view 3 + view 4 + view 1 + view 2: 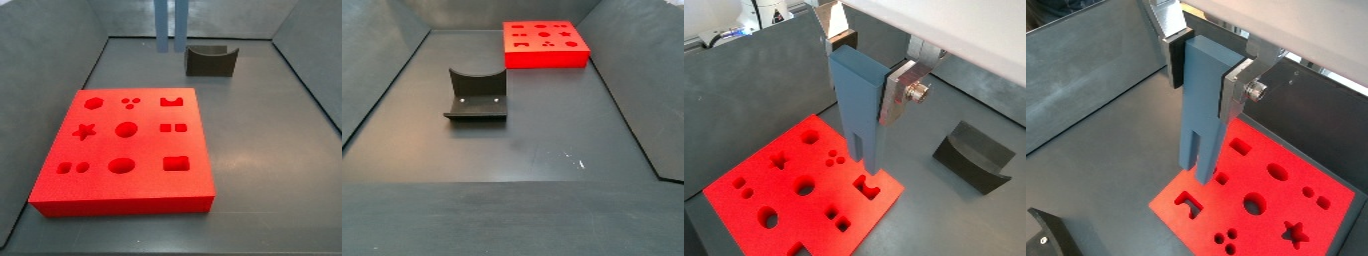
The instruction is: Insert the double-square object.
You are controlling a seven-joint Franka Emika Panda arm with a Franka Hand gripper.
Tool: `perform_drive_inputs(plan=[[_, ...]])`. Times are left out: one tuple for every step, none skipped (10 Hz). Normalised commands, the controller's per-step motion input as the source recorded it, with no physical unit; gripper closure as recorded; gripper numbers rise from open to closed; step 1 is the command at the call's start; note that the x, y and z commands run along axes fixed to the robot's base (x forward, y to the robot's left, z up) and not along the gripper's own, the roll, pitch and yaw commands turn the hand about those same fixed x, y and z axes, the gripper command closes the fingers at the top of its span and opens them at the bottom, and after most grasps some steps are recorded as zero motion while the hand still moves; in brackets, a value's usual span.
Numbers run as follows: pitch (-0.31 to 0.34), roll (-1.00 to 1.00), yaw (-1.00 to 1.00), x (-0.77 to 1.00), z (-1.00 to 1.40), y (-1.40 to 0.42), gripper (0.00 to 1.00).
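My gripper [866,85] is shut on the double-square object [858,110], a tall blue-grey bar held upright by its upper end, also seen in a wrist view [1203,120]. Its slotted lower end with two prongs hangs in the air, touching nothing. The red board [778,190] with several shaped holes lies below it; the prongs hang near the board's edge. In a side view the bar [166,25] hangs from the top edge behind the board [147,160], and the gripper is out of frame. A pair of small square holes [170,128] shows in the board.
The dark grey U-notched fixture [210,60] stands on the floor beside the bar, beyond the board's far edge; it also shows in a wrist view [971,155] and a side view [476,95]. Grey walls enclose the floor. The board [545,58] lies by the left wall.
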Motion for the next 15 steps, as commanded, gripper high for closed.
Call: perform_drive_inputs(plan=[[-0.01,-0.02,0.0,0.0,-0.01,0.0,1.0],[0.0,0.0,0.0,0.0,0.0,-0.03,1.0],[0.03,-0.13,-0.41,0.13,0.0,-0.11,1.0],[0.0,-0.23,-0.74,0.02,0.0,-0.21,1.0],[-0.029,-0.29,-0.64,0.0,0.0,-0.21,1.0],[-0.027,-0.29,-0.64,0.0,0.0,-0.21,1.0],[-0.02,-0.31,-0.57,0.0,0.0,-0.25,1.0],[0.0,-0.35,-0.44,0.03,0.05,-0.36,1.0],[0.0,-0.22,-0.37,0.15,-0.1,-0.45,1.0],[0.0,0.05,0.0,0.0,-0.04,0.0,1.0],[-0.074,0.01,0.25,0.13,-0.77,0.0,1.0],[-0.083,-0.04,0.55,0.31,-0.89,-0.05,1.0],[-0.116,0.0,0.55,0.22,-0.83,-0.12,1.0],[-0.146,0.06,0.53,0.13,-0.85,-0.19,1.0],[-0.189,0.02,0.63,0.11,-0.59,0.0,1.0]])
